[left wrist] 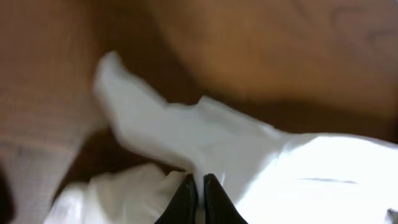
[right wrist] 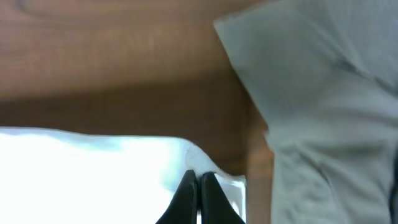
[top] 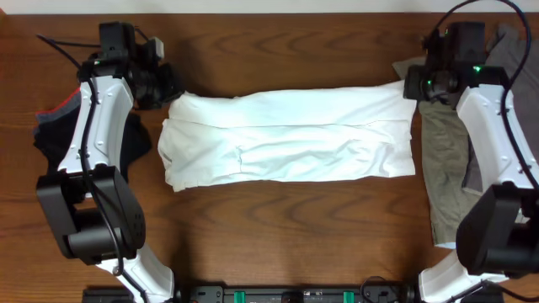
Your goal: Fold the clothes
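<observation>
- The white shirt (top: pixel 286 139) lies in the middle of the table (top: pixel 278 50). It is folded into a long band that runs from left to right.
- The left gripper (left wrist: pixel 199 186) is at the shirt's far left corner. Its fingers are pressed together on a pinch of the white cloth.
- The right gripper (right wrist: pixel 198 183) is at the shirt's far right corner. Its fingers are likewise clamped on the cloth's edge.
- Dark clothes (top: pixel 52 135) with a red edge sit in a heap at the table's left edge, partly under the left arm.
- A beige garment (top: pixel 442 168) lies along the right edge, just beside the shirt's right end.
- A grey garment (top: pixel 515 50) lies in the far right corner, partly under the right arm.
</observation>
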`<state>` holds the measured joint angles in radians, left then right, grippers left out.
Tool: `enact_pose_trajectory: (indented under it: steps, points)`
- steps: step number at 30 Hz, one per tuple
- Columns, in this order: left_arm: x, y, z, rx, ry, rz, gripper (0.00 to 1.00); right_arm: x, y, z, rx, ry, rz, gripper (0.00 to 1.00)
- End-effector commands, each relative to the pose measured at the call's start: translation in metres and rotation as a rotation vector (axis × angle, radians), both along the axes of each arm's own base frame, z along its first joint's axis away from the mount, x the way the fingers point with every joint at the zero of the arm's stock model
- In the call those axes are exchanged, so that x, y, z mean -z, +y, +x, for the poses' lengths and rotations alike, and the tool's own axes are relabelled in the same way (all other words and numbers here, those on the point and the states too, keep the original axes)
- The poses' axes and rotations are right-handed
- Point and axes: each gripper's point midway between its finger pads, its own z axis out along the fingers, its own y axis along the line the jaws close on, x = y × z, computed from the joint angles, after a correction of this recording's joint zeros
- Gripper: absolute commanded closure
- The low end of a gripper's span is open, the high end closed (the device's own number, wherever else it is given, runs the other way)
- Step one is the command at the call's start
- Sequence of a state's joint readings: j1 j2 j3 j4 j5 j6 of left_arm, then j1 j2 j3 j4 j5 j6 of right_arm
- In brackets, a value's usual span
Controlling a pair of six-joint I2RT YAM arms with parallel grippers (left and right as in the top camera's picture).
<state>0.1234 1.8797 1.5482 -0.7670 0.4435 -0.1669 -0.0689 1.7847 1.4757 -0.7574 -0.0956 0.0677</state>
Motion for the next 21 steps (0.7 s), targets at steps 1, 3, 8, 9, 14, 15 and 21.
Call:
enact_pose_trajectory:
  steps: [1, 3, 8, 9, 14, 15, 21]
  points:
    - [0.005, 0.015, -0.009, -0.021, 0.047, 0.078, 0.94, -0.005, -0.012, -0.012, 0.035, 0.034, -0.04, 0.99]
    - [0.009, 0.016, -0.02, -0.02, 0.098, 0.088, 0.94, 0.003, -0.014, -0.025, 0.04, 0.097, -0.048, 0.99]
    - [0.016, 0.013, -0.046, -0.001, 0.204, 0.079, 0.94, 0.013, -0.021, -0.052, 0.059, 0.213, -0.093, 0.99]
    - [0.018, 0.012, -0.052, 0.0, 0.228, 0.076, 0.94, 0.015, -0.024, -0.056, 0.064, 0.231, -0.106, 0.99]
    - [0.033, 0.021, -0.08, -0.01, 0.349, 0.135, 0.94, 0.018, -0.034, -0.074, 0.083, 0.306, -0.165, 0.99]
    - [0.036, 0.023, -0.085, -0.011, 0.366, 0.147, 0.94, 0.019, -0.034, -0.076, 0.084, 0.315, -0.169, 0.98]
    - [0.052, 0.022, -0.106, -0.006, 0.444, 0.148, 0.94, 0.022, -0.033, -0.087, 0.064, 0.36, -0.172, 0.98]
